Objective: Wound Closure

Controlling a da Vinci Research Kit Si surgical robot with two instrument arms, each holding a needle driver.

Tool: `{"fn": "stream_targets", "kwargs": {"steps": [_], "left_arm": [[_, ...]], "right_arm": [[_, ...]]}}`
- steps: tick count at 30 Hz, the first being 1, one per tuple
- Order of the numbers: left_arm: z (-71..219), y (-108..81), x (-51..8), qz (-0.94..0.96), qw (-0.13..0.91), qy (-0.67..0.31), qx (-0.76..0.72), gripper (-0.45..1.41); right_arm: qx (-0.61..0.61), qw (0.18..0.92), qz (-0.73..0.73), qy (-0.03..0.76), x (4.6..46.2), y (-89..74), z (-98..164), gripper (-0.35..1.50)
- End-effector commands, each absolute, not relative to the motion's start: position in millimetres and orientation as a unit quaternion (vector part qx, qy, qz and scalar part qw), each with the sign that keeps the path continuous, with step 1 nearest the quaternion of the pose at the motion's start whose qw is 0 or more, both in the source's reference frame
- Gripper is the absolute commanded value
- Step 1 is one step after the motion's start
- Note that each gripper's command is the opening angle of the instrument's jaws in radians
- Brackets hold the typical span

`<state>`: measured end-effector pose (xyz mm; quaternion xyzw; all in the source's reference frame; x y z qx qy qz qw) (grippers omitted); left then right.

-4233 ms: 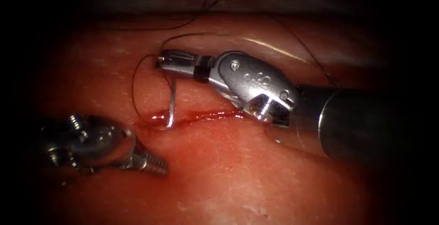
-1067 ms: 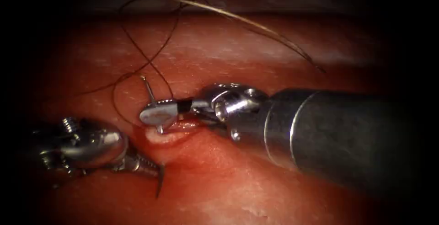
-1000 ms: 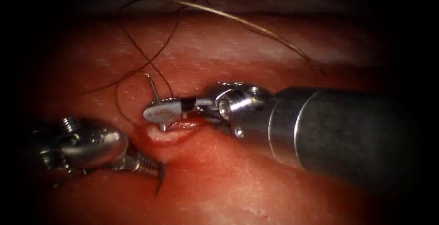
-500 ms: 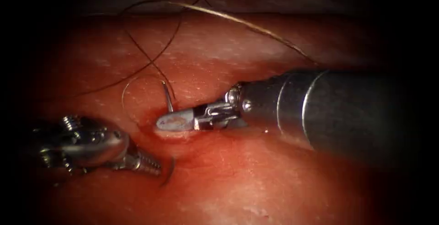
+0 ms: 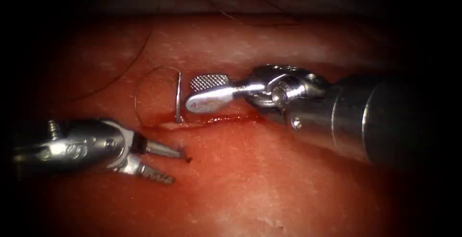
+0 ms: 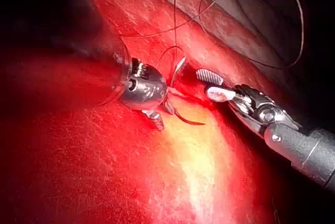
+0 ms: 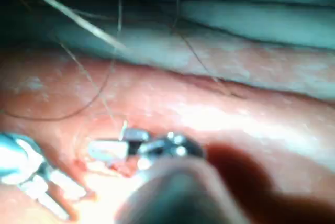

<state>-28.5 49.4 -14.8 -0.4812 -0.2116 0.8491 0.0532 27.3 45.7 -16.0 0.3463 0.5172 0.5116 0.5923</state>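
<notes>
Both end effectors stand with their jaws apart and grasp nothing. In the endoscope view the right end effector point(image 5: 208, 92) comes in from the right and spreads its two jaws just above the cut point(image 5: 226, 119); the ridged inner face of the upper jaw is turned toward the camera and the smooth lower jaw lies close over the red fluid point(image 5: 211, 120) along the cut. Its tips sit just beside the needle point(image 5: 178, 97) without touching it.

Below the cut and to the left, the left end effector point(image 5: 169, 165) has its jaws released as well, one blade pointing at the needle's tip point(image 5: 186, 159) and the other angled lower. The upper blade reaches up to that dark tip, but whether they touch cannot be told.

The needle is in the tissue point(image 5: 269, 184). Its tail end rises nearly upright from the upper edge of the cut, left of the right end effector, and its point breaks the surface on the lower side, beside the left end effector. The left wrist view shows the same: the left end effector point(image 6: 163, 116) released, the needle's point point(image 6: 189, 121) curving out of the tissue next to it, and the right end effector point(image 6: 207, 85) spread open a little apart.

From the needle's tail the thread point(image 5: 144, 85) loops out to the left over the tissue and curves back down to the left end of the cut. In the right wrist view the right end effector point(image 7: 107, 148) lies over the cut, with strands of thread point(image 7: 112, 30) crossing the tissue beyond it.
</notes>
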Motion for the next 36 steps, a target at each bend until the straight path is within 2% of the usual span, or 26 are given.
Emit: {"fn": "stream_targets", "kwargs": {"steps": [1,9,15,19,21,25,29,32,34,36], "left_arm": [[-14.5,49.6,-28.9,0.849,0.052,-0.208,-0.482,0.46],[-15.6,50.3,-28.7,0.846,0.057,-0.192,-0.493,0.44],[-15.6,49.9,-30.7,0.846,0.072,-0.182,-0.497,0.42],[-15.0,49.6,-31.1,0.851,0.085,-0.161,-0.492,0.22],[-14.8,50.2,-30.1,0.838,0.199,-0.177,-0.477,-0.35],[-15.5,51.0,-29.2,0.815,0.313,-0.18,-0.454,-0.35],[-16.5,51.7,-28.9,0.785,0.364,-0.208,-0.457,-0.35],[-16.9,52.1,-28.8,0.75,0.394,-0.252,-0.468,-0.35],[-16.9,52.3,-28.3,0.703,0.43,-0.303,-0.479,-0.35],[-16.8,52.5,-28.0,0.678,0.443,-0.329,-0.486,-0.35]], "right_arm": [[0.347,0.593,0.509,0.519,27.7,45.8,-15.4,1.09],[0.346,0.594,0.507,0.52,27.9,45.3,-15.0,1.08],[0.345,0.595,0.507,0.52,27.9,45.1,-14.8,1.06],[0.345,0.595,0.507,0.52,27.9,45.1,-14.9,1.06],[0.345,0.595,0.507,0.52,27.9,45.1,-14.9,1.04],[0.345,0.594,0.507,0.52,27.9,45.1,-14.9,1.04],[0.348,0.594,0.507,0.519,27.7,45.1,-15.3,1.03],[0.358,0.601,0.491,0.519,27.1,45.3,-16.3,0.89],[0.349,0.635,0.431,0.538,26.5,45.0,-17.9,0.27],[0.342,0.651,0.4,0.547,26.4,44.5,-18.7,-0.03]]}}
